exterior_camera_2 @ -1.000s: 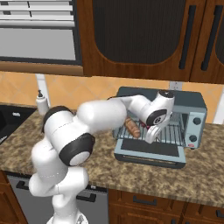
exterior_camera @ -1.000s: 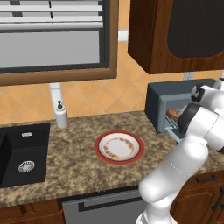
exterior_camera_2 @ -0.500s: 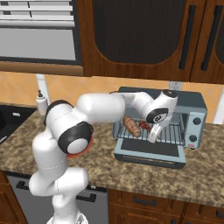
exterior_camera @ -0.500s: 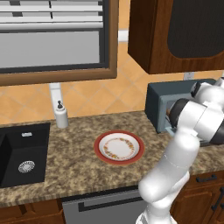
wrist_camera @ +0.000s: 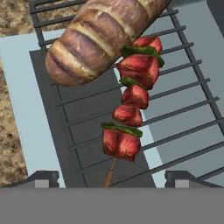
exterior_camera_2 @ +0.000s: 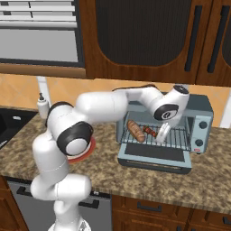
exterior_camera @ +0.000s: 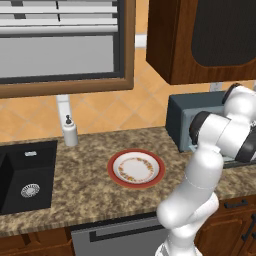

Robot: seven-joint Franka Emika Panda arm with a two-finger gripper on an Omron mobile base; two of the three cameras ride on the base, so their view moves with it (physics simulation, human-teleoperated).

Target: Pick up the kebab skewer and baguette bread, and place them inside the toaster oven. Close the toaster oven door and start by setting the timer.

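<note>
With the kebab skewer (wrist_camera: 131, 109) lying on the wire rack (wrist_camera: 188, 109) against the baguette bread (wrist_camera: 94, 37) inside the toaster oven (exterior_camera_2: 198, 119), the gripper (wrist_camera: 111, 177) stands spread, apparently touching nothing, the door (exterior_camera_2: 155, 155) still down.

**Even, flat rendered light**

All views are bright and evenly lit, with no clear light source. Shadows are faint; the cabinet (exterior_camera_2: 149, 36) fronts stay dark. Soft sheen shows on the white arm (exterior_camera_2: 103, 106). The hand view is sharp up close, slightly pixelated. No glare, blur or edge distortion.
</note>
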